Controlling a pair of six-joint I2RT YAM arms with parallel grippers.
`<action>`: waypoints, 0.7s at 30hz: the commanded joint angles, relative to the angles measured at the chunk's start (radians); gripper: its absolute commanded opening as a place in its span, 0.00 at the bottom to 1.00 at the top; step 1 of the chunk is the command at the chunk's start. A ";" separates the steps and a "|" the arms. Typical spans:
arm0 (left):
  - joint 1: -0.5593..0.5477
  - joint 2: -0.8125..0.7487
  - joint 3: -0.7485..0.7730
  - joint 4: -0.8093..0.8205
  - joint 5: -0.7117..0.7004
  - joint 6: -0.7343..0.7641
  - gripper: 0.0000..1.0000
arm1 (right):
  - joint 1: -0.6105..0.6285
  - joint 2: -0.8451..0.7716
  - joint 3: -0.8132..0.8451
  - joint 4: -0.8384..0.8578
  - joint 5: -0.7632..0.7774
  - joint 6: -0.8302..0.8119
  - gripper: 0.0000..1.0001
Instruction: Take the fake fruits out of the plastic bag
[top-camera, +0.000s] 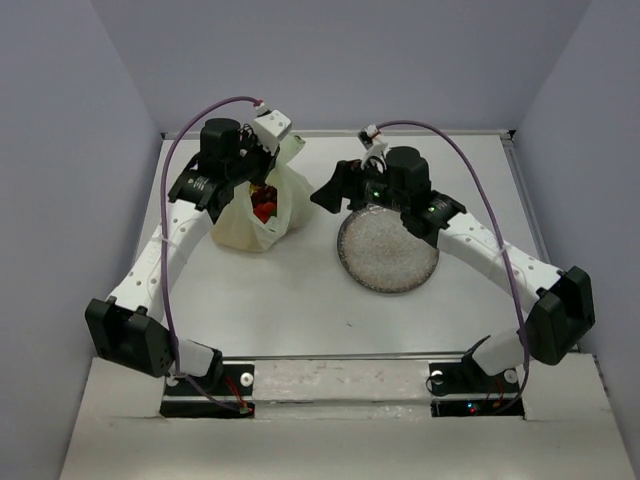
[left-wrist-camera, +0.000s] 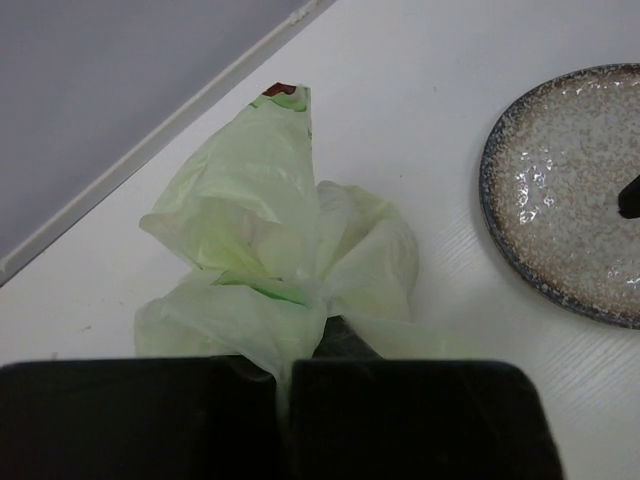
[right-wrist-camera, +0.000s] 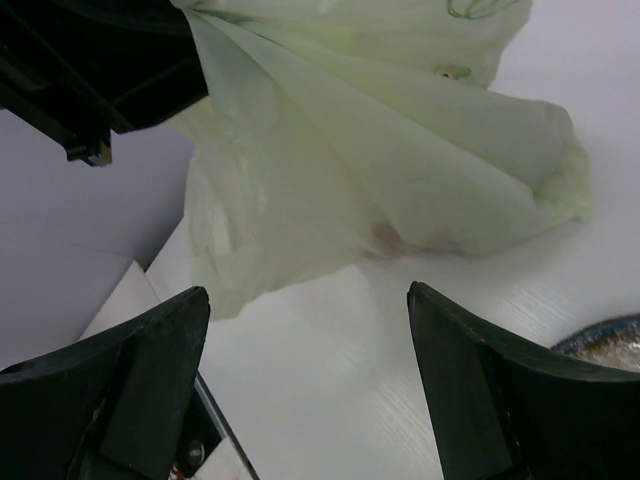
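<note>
White table (top-camera: 300, 300), L gripper (left-wrist-camera: 283, 370) pinching plastic bag (left-wrist-camera: 270, 250), R gripper (right-wrist-camera: 308, 295) spread

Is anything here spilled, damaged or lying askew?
Nothing stands out. The plastic bag is crumpled only because the left gripper pinches it. The red fake fruits are inside it, nothing is spilled, and the plate lies flat.

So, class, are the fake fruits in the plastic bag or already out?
In: red fake fruits show inside the plastic bag; the plate's visible part is bare. How many, cannot tell.
</note>
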 joint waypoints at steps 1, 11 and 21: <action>-0.004 -0.052 -0.004 0.063 0.032 -0.023 0.04 | 0.055 0.097 0.122 0.085 0.016 -0.024 0.87; -0.002 -0.125 -0.037 0.014 -0.129 0.001 0.79 | 0.107 0.303 0.310 0.059 0.131 -0.098 0.93; 0.007 -0.208 -0.179 0.043 -0.336 0.062 0.69 | 0.107 0.427 0.383 0.057 0.231 -0.082 0.61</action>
